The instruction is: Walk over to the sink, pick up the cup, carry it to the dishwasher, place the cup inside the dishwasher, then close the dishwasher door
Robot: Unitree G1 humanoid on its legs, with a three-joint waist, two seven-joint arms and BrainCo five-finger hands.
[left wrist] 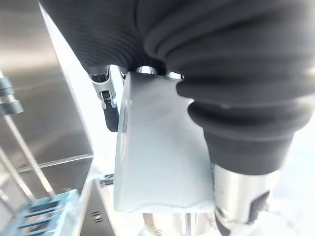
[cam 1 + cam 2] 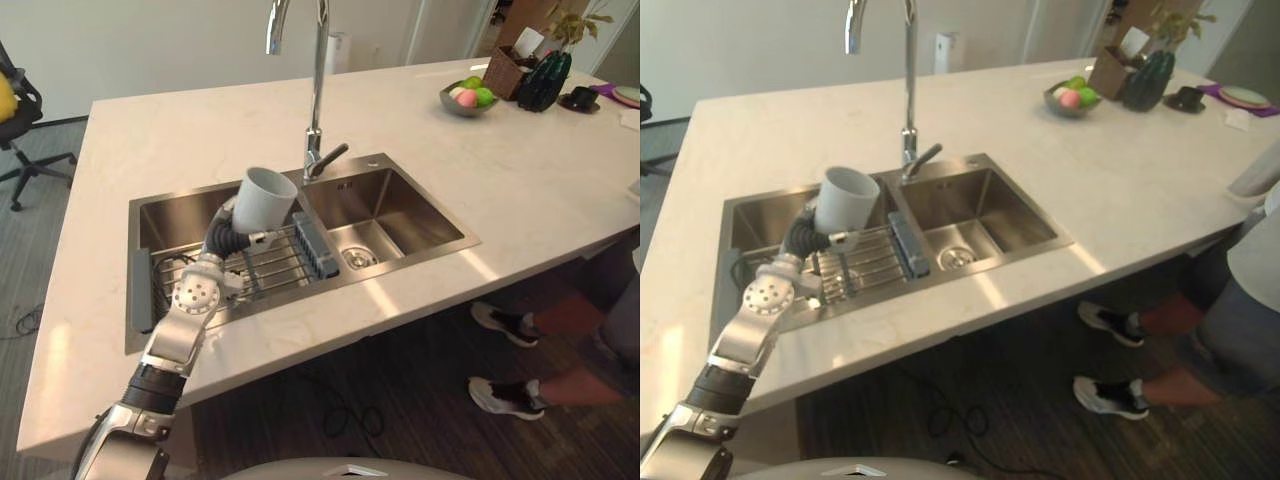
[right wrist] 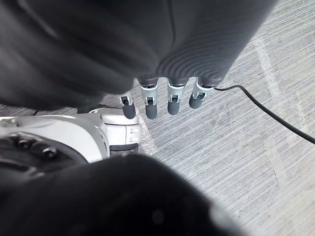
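A pale grey cup (image 2: 265, 197) hangs tilted above the left basin of the steel double sink (image 2: 400, 205), its mouth facing up and away. My left hand (image 2: 226, 238) is shut on the cup from below. In the left wrist view the cup (image 1: 157, 157) sits clamped between my thumb (image 1: 243, 196) and fingers (image 1: 109, 105). A wire rack (image 2: 275, 262) lies in the basin under the hand. My right hand (image 3: 162, 101) hangs over grey floor with its fingers straight and nothing in it.
A tall tap (image 2: 316, 100) stands behind the sink's divider, and a blue-grey rack piece (image 2: 318, 250) rests on it. A fruit bowl (image 2: 468, 97) and basket (image 2: 505, 72) sit far right on the counter (image 2: 180, 130). A person's shoes (image 2: 505, 395) stand at the right.
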